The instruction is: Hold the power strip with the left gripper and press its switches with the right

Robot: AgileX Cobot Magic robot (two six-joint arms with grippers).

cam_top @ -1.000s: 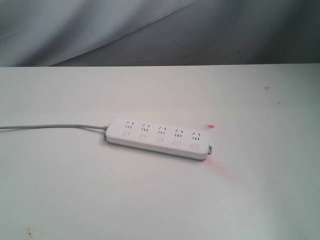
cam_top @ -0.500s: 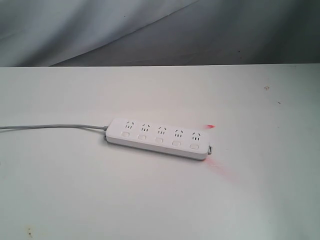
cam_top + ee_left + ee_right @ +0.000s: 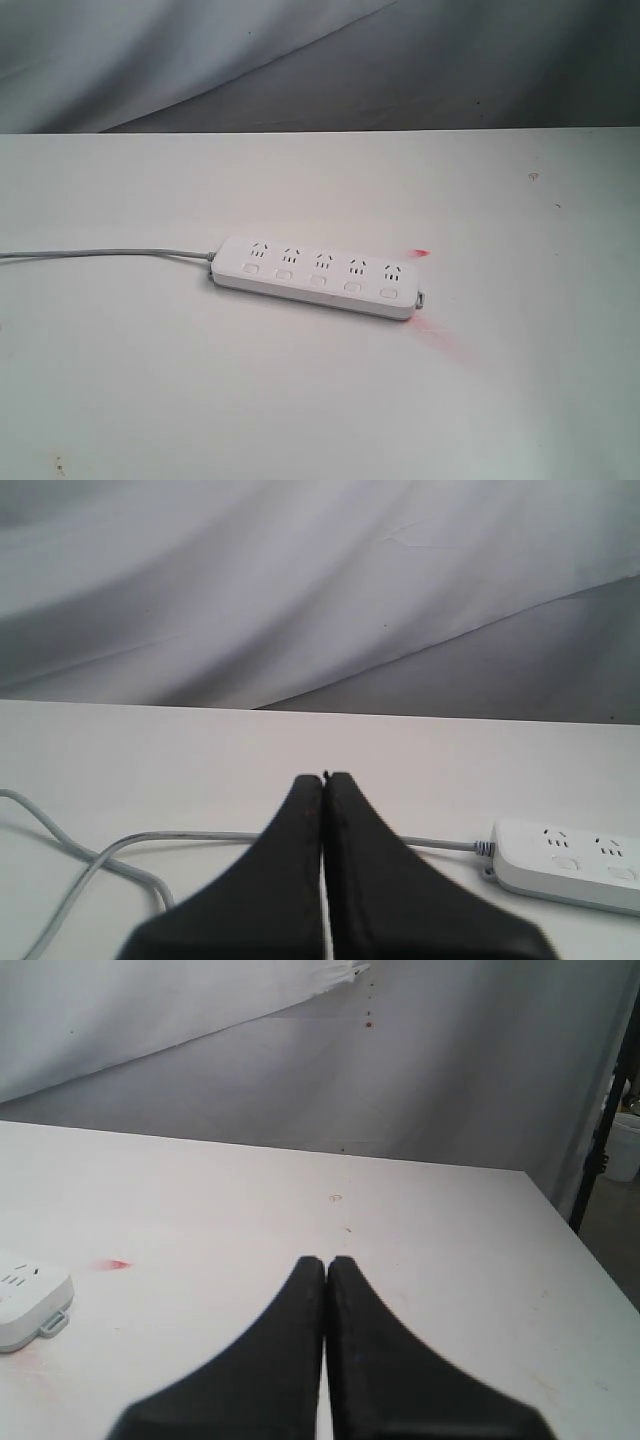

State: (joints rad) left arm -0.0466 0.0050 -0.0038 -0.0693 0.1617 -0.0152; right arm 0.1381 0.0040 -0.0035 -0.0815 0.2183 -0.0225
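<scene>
My left gripper (image 3: 325, 776) has its jaws pressed together with only a hairline seam between them, and they grip nothing. My right gripper (image 3: 326, 1258) is the same: jaws closed tip to tip, empty. Both hang above the bare white counter (image 3: 300, 400), clear of the task's thing.

The power strip (image 3: 318, 277) lies flat around the middle of the counter, well in from every edge, its long axis running nearly parallel to the far edge with a slight slant. Its five sockets sit in a row along the side nearer the far edge. The five switches (image 3: 318, 281) line up just below them, one under each socket. The thin grey cord (image 3: 100, 253) leaves one short end of the strip and runs across the counter to the left edge in the exterior view. In my left wrist view it curves and doubles into a loose loop on the surface beside my jaws. A small grey tab (image 3: 421, 299) sticks out of the strip's other short end.

A small red mark (image 3: 421, 253) sits on the counter just beyond that end. A fainter reddish smear (image 3: 438, 340) lies nearer the front edge. Grey draped cloth (image 3: 300, 60) hangs behind the far edge.
</scene>
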